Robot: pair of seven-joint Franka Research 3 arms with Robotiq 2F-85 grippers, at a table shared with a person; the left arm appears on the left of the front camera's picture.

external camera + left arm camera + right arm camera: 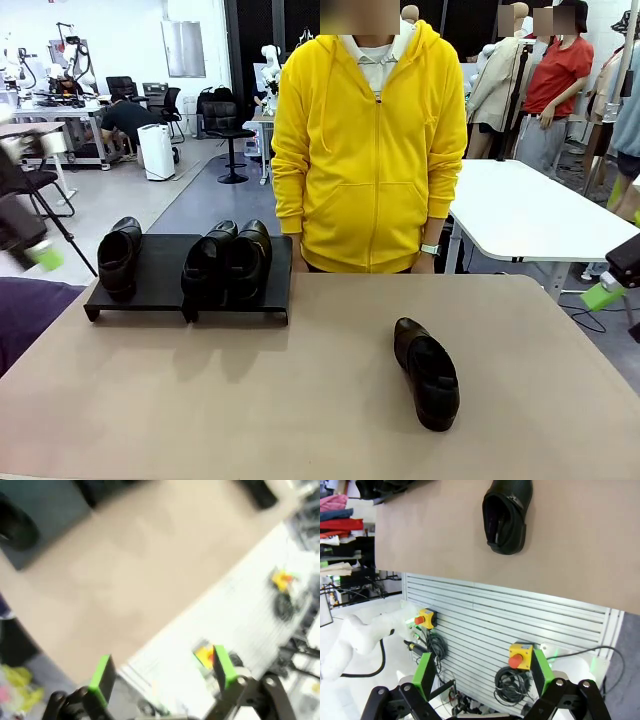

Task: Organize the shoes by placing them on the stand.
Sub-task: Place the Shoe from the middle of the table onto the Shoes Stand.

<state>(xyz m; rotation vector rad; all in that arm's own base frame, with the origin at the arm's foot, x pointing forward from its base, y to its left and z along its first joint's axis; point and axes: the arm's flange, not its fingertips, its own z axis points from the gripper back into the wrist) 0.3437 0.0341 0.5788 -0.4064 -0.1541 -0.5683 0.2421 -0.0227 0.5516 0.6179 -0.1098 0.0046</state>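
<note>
Three shoes (205,262) sit on the stand (160,290), one loafer (427,372) remains right, both grippers (480,672) spread apart, empty.

Black on beige
Glossy black shoes (425,372), a matte black stand (160,275), beige table (300,400), yellow hoodie (368,140), green pads (540,670).

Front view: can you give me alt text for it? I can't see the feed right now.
Three black shoes sit on the stand at the table's far left, one on its left section and two together on its right section. A fourth shoe lies on the beige table, right of centre. A person in a yellow hoodie stands behind the table.
</note>
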